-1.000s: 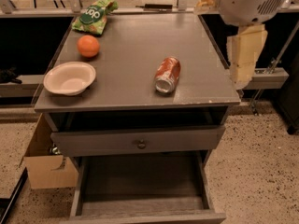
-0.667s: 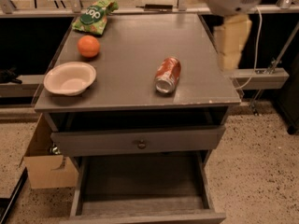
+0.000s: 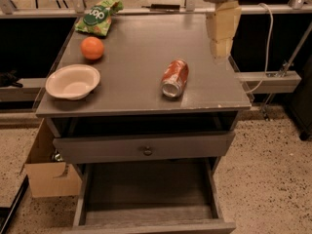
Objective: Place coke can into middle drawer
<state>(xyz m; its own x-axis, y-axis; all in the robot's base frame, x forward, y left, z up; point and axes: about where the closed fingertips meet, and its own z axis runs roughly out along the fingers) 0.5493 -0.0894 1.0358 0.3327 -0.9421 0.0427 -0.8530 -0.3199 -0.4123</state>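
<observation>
In the camera view I see the gripper hanging over the far right part of the grey cabinet top, pale and cream-coloured beneath the white arm housing; it holds nothing that I can make out, and I cannot tell whether it is spread or pressed together. The coke can lies on its side on the cabinet top, near the front edge and right of centre, its silver end turned toward me; it sits in front of the gripper and a little left of it, apart from it. To the left a white bowl stands upright near the front left corner; an orange rests just behind it; a green snack bag lies at the back left. Below the top a flat drawer front carries a small round knob; beneath that the middle drawer is pulled out, its grey floor bare. A cardboard box stands on the speckled floor to the left of the cabinet; a white cable hangs at the right.
</observation>
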